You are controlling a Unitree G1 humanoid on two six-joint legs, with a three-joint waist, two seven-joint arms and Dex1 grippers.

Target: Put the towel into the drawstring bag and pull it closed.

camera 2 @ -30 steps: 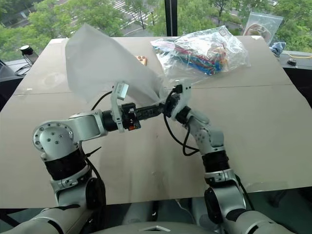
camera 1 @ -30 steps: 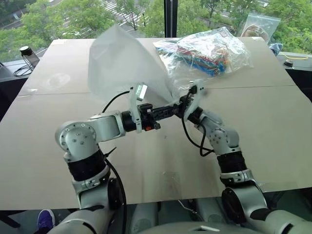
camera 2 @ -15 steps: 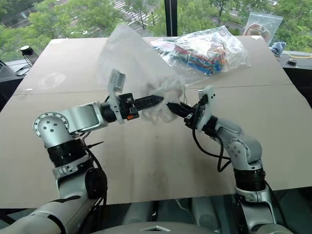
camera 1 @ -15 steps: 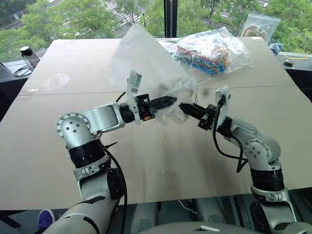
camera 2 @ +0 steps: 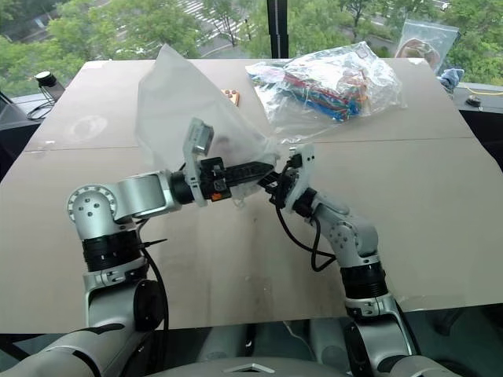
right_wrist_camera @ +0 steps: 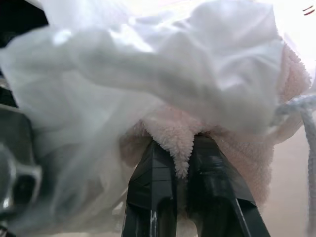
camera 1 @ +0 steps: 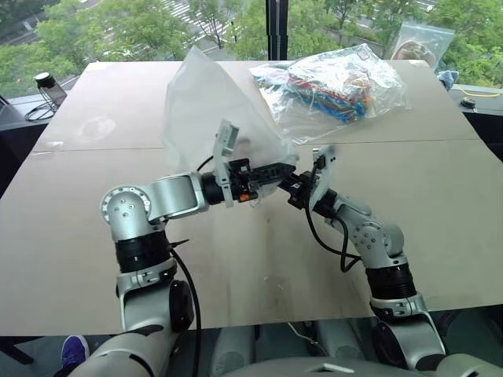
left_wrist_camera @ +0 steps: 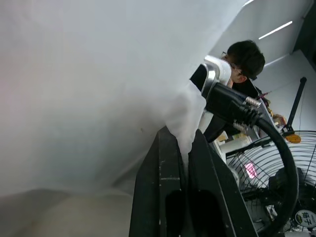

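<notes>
Fingers of the left gripper pinch the edge of the drawstring bag, which billows upward above the table's middle, while the right gripper clamps a fold of the towel at the bag's mouth, a white cord beside it. Behind lie a clear bag of colourful items and a small orange object. Both rest on the tan table, with windows onto green trees beyond; a person and a fan stand nearby.
</notes>
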